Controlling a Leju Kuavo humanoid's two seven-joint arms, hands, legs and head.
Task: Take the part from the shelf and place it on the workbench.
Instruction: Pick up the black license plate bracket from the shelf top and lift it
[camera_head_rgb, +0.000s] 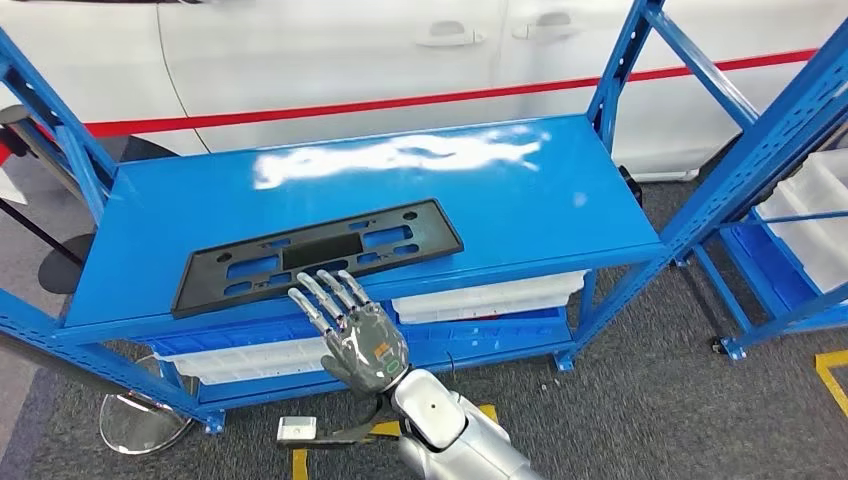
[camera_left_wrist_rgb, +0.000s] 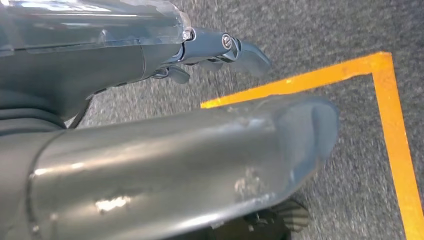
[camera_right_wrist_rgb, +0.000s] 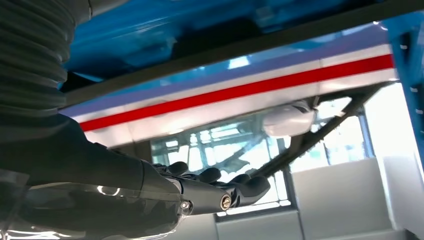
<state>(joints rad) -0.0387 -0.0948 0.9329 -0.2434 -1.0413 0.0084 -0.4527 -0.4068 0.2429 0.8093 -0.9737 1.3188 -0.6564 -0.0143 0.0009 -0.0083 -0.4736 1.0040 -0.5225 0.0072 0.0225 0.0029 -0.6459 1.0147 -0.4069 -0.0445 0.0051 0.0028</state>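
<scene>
A flat black part, a long frame with cut-outs, lies on the top board of the blue shelf, near its front edge. My right hand is raised in front of the shelf with its back towards me and its fingers spread. Its fingertips reach the part's front edge and it holds nothing. The right wrist view has the same hand stretched out close to the blue board. My left hand hangs over grey floor beside yellow tape, empty, fingers extended.
White bins fill the shelf's lower level. A white car with a red stripe stands right behind. A second blue rack with white bins is at the right. A round stand base lies on the floor, and a small white device is mounted on my right wrist.
</scene>
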